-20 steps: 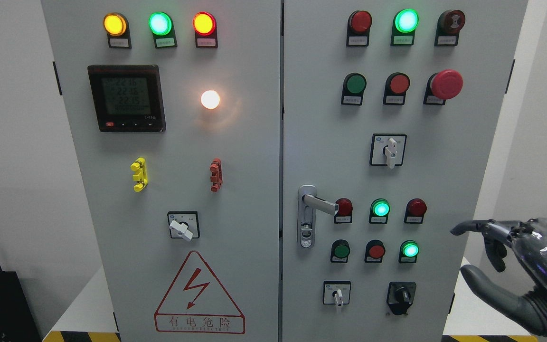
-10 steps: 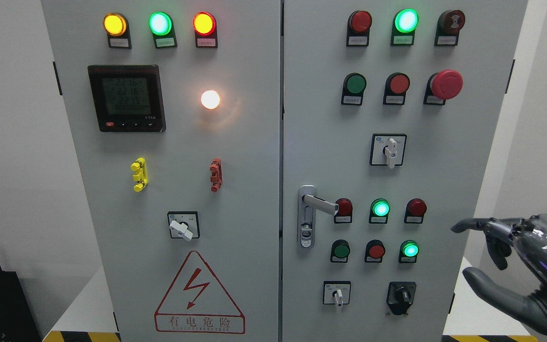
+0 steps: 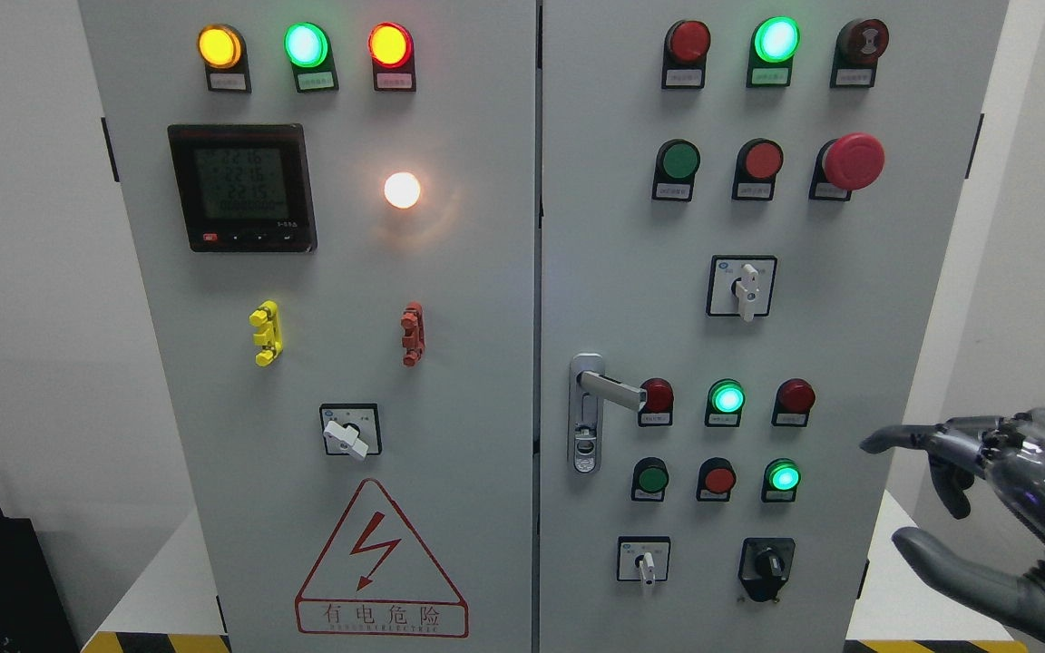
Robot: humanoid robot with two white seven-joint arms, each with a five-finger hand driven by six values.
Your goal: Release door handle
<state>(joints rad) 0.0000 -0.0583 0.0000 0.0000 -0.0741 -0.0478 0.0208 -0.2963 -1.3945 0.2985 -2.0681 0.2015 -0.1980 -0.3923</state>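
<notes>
A silver lever door handle (image 3: pixel 611 390) juts out level on its chrome plate at the left edge of the grey cabinet's right door (image 3: pixel 849 363). Nothing touches the handle. My right hand (image 3: pixel 903 494), dark grey with jointed fingers, hovers at the lower right beside the cabinet's right edge, well away from the handle. Its fingers (image 3: pixel 903 439) are spread and hold nothing, the thumb pointing left below them. My left arm does not show.
The right door carries red and green indicator lamps, a red mushroom stop button (image 3: pixel 853 160) and several rotary switches. The left door (image 3: pixel 468 363) has a meter display (image 3: pixel 242 188), lamps and a warning triangle (image 3: pixel 381 562). A white surface with striped tape lies below.
My right hand has turned slightly, staying in nearly the same place. The handle and doors have not moved.
</notes>
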